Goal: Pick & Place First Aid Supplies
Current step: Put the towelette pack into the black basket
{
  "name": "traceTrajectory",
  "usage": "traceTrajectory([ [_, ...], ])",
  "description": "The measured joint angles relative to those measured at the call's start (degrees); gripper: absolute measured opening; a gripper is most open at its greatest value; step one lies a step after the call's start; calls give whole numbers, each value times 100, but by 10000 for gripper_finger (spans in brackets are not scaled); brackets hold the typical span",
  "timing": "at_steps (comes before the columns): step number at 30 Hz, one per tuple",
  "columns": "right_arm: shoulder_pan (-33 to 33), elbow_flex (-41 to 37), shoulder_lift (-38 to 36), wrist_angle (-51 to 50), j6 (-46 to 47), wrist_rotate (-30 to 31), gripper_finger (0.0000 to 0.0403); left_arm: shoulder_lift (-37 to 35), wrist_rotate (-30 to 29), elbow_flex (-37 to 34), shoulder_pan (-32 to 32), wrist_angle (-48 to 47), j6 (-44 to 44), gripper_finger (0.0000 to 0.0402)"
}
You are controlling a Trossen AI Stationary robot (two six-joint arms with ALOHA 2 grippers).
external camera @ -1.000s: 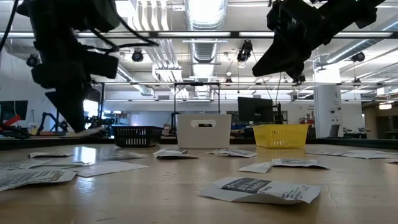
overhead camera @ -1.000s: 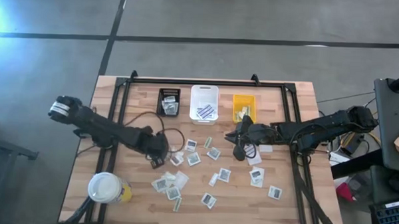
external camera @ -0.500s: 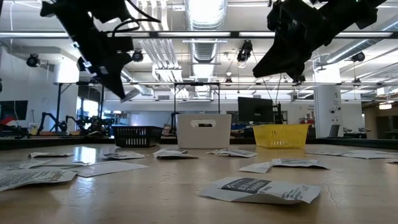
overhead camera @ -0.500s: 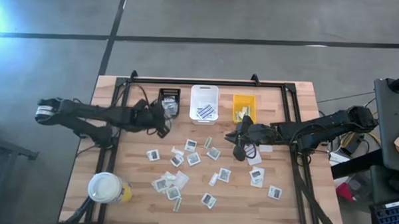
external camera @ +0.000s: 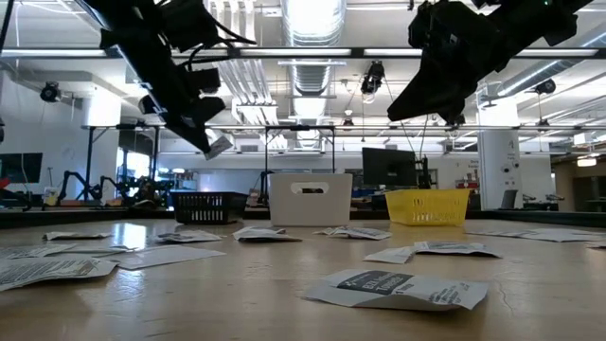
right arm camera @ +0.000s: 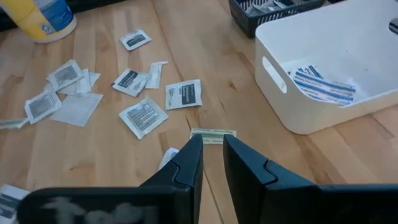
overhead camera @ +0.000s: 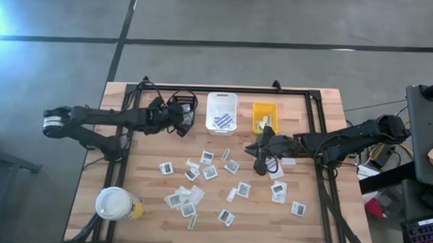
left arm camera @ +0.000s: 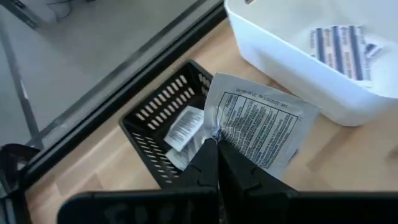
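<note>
Item: white printed packet (left arm camera: 264, 127), pinched in my left gripper (left arm camera: 212, 144).
I see it held above the black bin (left arm camera: 163, 127) at the desk's far edge; my right gripper (right arm camera: 212, 152), fingers slightly parted, hovers mid-desk over a yellow-green strip (right arm camera: 212, 134).

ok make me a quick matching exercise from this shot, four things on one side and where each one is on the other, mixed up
Things:
1. printed white packet
2. blue-striped packets
3. right gripper
4. white-lidded cup

Places:
A. in the white bin
B. near the table's front left corner
C. pinched in the left gripper, by the black bin
D. over the table's middle, above scattered packets

Pairs: 1-C, 2-A, 3-D, 4-B
</note>
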Motion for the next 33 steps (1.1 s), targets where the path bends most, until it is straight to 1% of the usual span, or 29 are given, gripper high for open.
traceTrajectory([
  [2, 0, 0, 0, 4, -145, 21, 59, 15, -108, 0, 80, 34, 95, 0],
  [4, 0, 0, 0, 5, -271, 182, 59, 43, -227, 0, 156, 159, 226, 0],
  [11, -2, 0, 0, 59, -608, 1309, 59, 232, -332, 0, 512, 674, 882, 0],
  [14, -2, 0, 0, 60, -743, 1602, 59, 345, -323, 0, 675, 792, 1010, 0],
  [20, -2, 0, 0, 59, -772, 1620, 59, 747, -85, 0, 896, 795, 999, 0],
  [28, -2, 0, 2, 59, -781, 1620, 59, 1581, -58, 16, 1014, 843, 972, 0],
  [33, -2, 0, 2, 56, -916, 1618, 59, 1731, -61, 20, 1084, 853, 924, 0],
])
